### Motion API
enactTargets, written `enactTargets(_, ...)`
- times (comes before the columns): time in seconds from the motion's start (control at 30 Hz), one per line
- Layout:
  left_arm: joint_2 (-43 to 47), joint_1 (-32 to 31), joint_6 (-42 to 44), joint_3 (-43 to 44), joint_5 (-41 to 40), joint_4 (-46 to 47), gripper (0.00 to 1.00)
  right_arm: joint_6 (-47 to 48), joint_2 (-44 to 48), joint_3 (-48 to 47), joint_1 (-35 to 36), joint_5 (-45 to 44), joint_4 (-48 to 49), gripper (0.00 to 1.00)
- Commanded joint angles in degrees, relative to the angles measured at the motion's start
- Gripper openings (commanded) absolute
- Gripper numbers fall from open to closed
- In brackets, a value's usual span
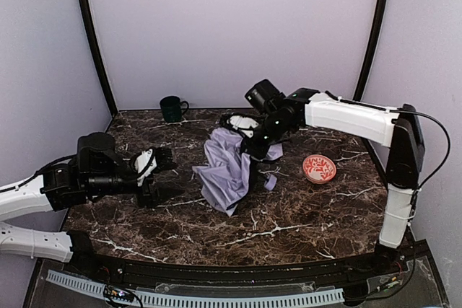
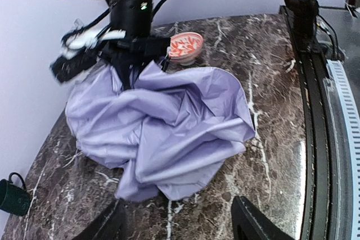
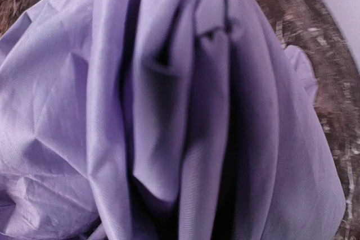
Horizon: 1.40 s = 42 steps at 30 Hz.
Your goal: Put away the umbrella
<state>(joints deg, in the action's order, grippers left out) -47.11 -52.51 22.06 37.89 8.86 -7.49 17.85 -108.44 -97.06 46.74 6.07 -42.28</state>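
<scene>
the umbrella (image 1: 227, 167) hangs over the middle of the table (image 1: 289, 221), a crumpled bundle of thin, smooth lavender fabric. its long axis in the top view runs from the back, where the cloth is gathered tight, toward the near edge and a little to my left, where the loose hem spreads out and ends in a point. in my left wrist view the umbrella (image 2: 163, 133) is a wide, wrinkled bundle held up over the stone by my right gripper, broad at the bottom and bunched at the top. in my right wrist view it (image 3: 169, 111) fills nearly everything: soft vertical pleats with dark shadow in the folds and a fine woven grain. i see no shaft or handle clearly, and a small lavender piece beside the bundle on the right is too small to identify.

my right gripper (image 1: 253, 148) comes down onto the gathered top end, and its jaws are closed there on the fabric; seen from my left wrist, the right gripper (image 2: 126, 68) is black and sunk into the bunched cloth.

my left gripper (image 1: 164, 174) is just left of the bundle, apart from it, jaws spread wide with nothing between them; my black fingertips (image 2: 250, 223) frame the bundle's near end.

a round bowl (image 1: 318, 168) with a red and white pattern stands to the right. a dark green mug (image 1: 172, 108) stands at the back left. the table is dark brown marble with white veins.
</scene>
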Motion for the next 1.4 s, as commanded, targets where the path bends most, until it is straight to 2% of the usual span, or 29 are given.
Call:
enactTargets(0.0,-3.4,-6.0,3.5,-3.4,1.0,2.2,0.65,1.7,-6.2,-3.0,3.7,9.0,-8.3,0.00)
enactTargets(0.17,-4.8,-11.8,7.9,-5.4,2.4,3.8,0.66,4.0,-13.1,-6.5,7.1,15.1,-14.1,0.00)
enactTargets(0.33,-8.3,-16.2,13.3,-6.9,5.1,5.7,0.68,5.5,-15.5,-7.1,7.8,21.2,-14.0,0.01)
enactTargets(0.5,-20.2,-18.0,14.9,-3.6,4.1,9.6,0.68,4.2,-17.3,-9.0,7.8,25.4,-12.6,0.40)
enactTargets(0.57,-24.1,-18.0,14.8,-2.6,1.5,11.5,0.67,3.0,-16.3,-8.2,7.8,26.6,-10.3,0.62)
enactTargets(0.6,-25.7,-18.0,15.1,-2.3,0.6,11.8,0.65,2.4,-15.4,-7.6,7.8,27.2,-8.7,0.69)
enactTargets(0.67,-27.6,-18.0,15.0,-1.8,-0.8,12.3,0.61,0.8,-13.0,-6.4,7.8,27.8,-5.8,0.76)
enactTargets(0.83,-28.3,-18.0,14.6,-2.5,-3.3,14.3,0.52,-3.1,-4.5,-4.5,7.1,30.5,1.5,0.80)
enactTargets(0.97,-28.2,-18.0,14.4,-3.1,-2.4,14.1,0.42,-8.4,2.8,0.1,4.4,34.9,8.8,0.82)
enactTargets(1.07,-28.2,-18.0,14.4,-3.6,-2.1,14.3,0.38,-17.3,8.7,7.7,1.5,30.4,17.5,0.81)
enactTargets(1.2,-28.0,-17.9,13.6,-4.1,-1.6,14.8,0.38,-24.8,12.4,15.8,-0.3,14.3,21.4,0.77)
enactTargets(1.37,-29.0,-18.0,13.2,-3.6,-0.1,14.2,0.49,-27.9,9.1,22.4,0.9,17.4,25.4,0.66)
